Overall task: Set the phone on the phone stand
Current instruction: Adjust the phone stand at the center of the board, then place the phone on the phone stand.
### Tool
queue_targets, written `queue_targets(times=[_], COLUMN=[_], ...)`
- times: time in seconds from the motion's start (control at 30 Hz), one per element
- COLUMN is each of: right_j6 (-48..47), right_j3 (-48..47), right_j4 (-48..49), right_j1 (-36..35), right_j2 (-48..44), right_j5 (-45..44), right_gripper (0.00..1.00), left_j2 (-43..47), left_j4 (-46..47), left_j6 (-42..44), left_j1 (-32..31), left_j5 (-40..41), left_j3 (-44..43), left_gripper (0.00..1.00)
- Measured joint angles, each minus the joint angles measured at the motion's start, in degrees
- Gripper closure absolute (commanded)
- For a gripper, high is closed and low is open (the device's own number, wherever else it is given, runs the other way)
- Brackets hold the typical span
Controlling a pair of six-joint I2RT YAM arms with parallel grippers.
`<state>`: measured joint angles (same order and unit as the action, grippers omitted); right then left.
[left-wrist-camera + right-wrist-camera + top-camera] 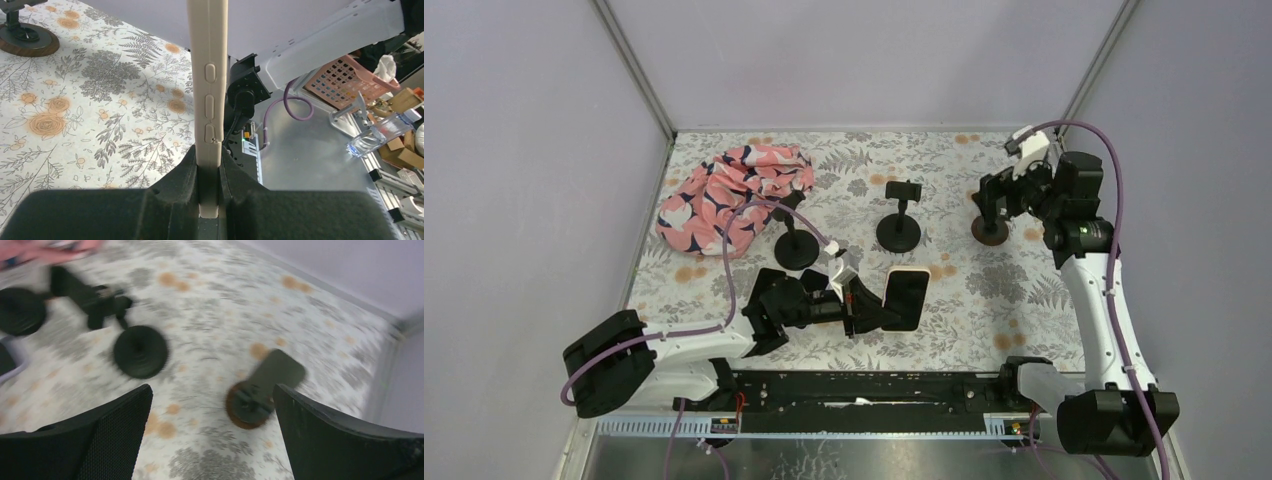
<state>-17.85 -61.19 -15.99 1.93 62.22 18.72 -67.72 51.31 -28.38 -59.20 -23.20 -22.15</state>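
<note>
The phone [907,298], dark face up to the overhead camera, hangs above the floral table [1024,290], nearer the arm bases than the brown-based stand [991,230] and to its left. We see it pinched across its thickness by the left gripper [874,306]. In the left wrist view it stands edge-on, side buttons showing, with its long axis running straight out from between the fingers [175,185].

From that claw, the brown-based stand lies ahead and to the right, farther from the bases. The right gripper [212,390] hovers over this stand with its jaws spread wide and nothing between them but the stand below, so we judge the right arm nearer the stand and the left arm the one carrying.

A middle black stand [898,228] sits to the left of the brown-based stand, directly beyond the phone, and a third black stand [796,248] farther left again. We cannot tell from these frames which stand is meant.

A pink patterned cloth [734,190] lies crumpled well to the left of the brown-based stand.

Off the table, the left wrist view catches a pink lattice basket [345,75] with something white at its rim; we cannot make out what it is.
</note>
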Motion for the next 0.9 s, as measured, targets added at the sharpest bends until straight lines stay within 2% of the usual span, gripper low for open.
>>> queue_targets(times=[0.1,0.17,0.23,0.33,0.6,0.9], right_j6=[-7.7,-12.1,-16.9,-22.5,-30.7,-29.8], right_j3=[-3.1,-3.8,-4.4,-5.3,-6.4,-3.6], right_j4=[-9.1,-15.1,-22.1,-30.4,-43.5,-44.1], right_j1=[0.0,-0.1,-0.3,-0.8,-6.5,-12.9], right_j2=[-0.3,-0.3,-0.3,-0.3,-0.1,0.9], right_j5=[17.1,25.5,33.2,40.5,48.7,50.5], right_gripper=[0.0,0.0,0.0,0.0,0.06,0.19], left_j2=[-0.4,-0.4,-0.4,0.0,0.2,-4.7], left_j4=[-1.6,-2.2,-2.5,-2.5,-2.5,-1.8], left_j6=[2.5,4.3,6.2,8.6,11.5,11.1], left_j1=[0.0,0.0,0.0,0.1,0.8,1.1], left_j5=[0.2,0.4,0.8,1.6,2.0,0.4], left_j3=[-0.6,-0.6,-0.6,-0.1,1.1,1.0], left_gripper=[1.0,1.0,1.0,1.0,1.0,1.0])
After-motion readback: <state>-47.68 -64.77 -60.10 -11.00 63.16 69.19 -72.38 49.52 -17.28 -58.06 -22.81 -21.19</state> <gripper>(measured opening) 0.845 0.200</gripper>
